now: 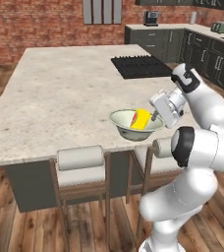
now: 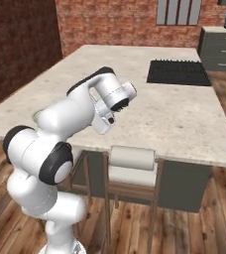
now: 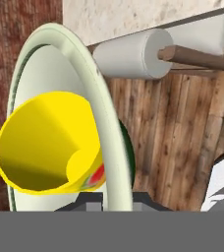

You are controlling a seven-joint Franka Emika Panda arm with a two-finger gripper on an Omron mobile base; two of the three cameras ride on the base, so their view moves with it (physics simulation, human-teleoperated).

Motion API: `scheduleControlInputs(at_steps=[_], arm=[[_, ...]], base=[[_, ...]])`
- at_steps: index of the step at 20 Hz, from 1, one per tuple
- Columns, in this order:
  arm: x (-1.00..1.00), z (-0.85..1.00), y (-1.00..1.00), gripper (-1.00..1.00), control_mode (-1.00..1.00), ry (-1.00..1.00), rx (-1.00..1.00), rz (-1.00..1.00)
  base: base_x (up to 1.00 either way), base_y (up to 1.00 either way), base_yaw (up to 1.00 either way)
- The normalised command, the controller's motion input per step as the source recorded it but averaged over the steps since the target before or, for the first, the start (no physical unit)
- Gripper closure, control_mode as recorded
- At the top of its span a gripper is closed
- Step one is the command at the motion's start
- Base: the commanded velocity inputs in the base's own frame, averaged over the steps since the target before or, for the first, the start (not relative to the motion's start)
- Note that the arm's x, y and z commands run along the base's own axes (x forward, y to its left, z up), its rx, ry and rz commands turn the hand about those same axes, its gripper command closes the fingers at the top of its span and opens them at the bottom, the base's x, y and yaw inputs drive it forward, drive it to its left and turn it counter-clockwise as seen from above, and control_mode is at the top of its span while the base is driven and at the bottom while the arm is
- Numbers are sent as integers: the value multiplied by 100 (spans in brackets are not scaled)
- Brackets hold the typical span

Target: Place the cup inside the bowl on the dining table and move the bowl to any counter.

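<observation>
Partly hidden: jaws [image 3: 111,197] clamp bowl [image 1: 126,120] rim | cup [image 1: 141,118] inside

Two white-cushioned stools [image 1: 81,165] stand on the wood floor [image 1: 15,221]; a brick wall [image 1: 35,22] rises behind.

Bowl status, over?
Tool shut on bowl rim. Cup lying inside bowl. Bowl lifted past dining table edge, above stools. Path clear.

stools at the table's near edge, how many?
2. One stool sits left of the bowl; the other stool is under it, partly behind the arm. More may be hidden.
</observation>
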Motion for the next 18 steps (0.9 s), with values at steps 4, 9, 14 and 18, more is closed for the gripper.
scheduleControlInputs(at_steps=[4,9,14,18], arm=[[0,0,0,100,100,0,0,0],[0,0,0,100,100,0,0,0],[0,0,0,100,100,0,0,0],[0,0,0,100,100,0,0,0]], base=[[5,-81,1],[25,-91,3],[8,-97,1],[0,-100,0]])
